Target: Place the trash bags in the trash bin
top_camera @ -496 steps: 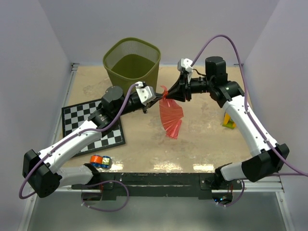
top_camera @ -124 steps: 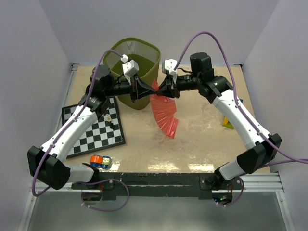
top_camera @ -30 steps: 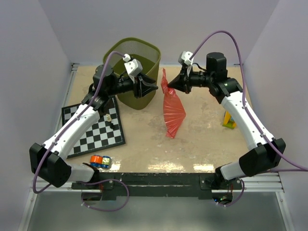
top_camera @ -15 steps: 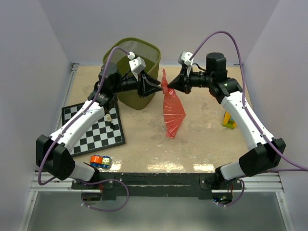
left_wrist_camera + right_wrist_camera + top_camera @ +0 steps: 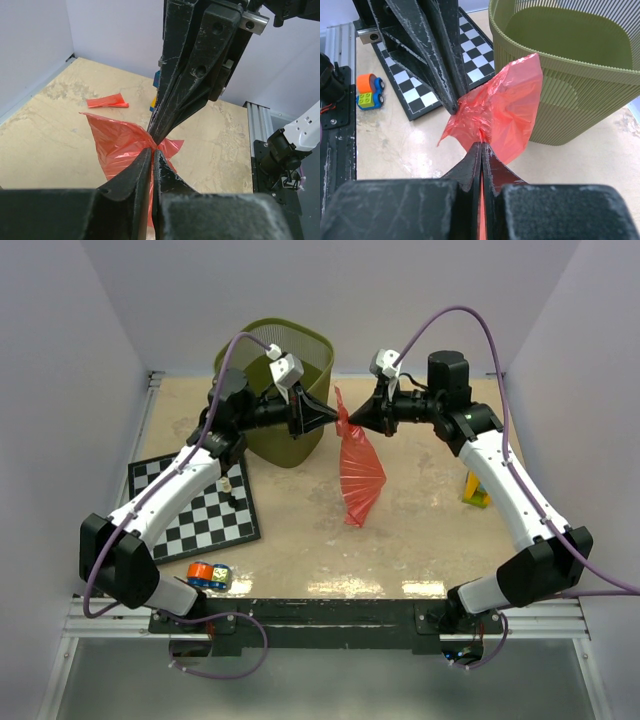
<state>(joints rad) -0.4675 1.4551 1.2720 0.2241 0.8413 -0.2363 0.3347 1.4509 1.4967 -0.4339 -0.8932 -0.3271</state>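
Two grippers meet tip to tip in the air: the right gripper (image 5: 352,420) is pressed fully together on the crumpled top of the red bag (image 5: 360,475). The left gripper (image 5: 328,417), with only a narrow slit between its fingers, pinches the same top from the opposite side. The bag hangs below them like a fan, and the bin (image 5: 285,450) stands just behind the left gripper, beside the bag.

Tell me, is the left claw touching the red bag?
Touching. The left wrist view shows the left gripper pinching the red bag at its bunched top.
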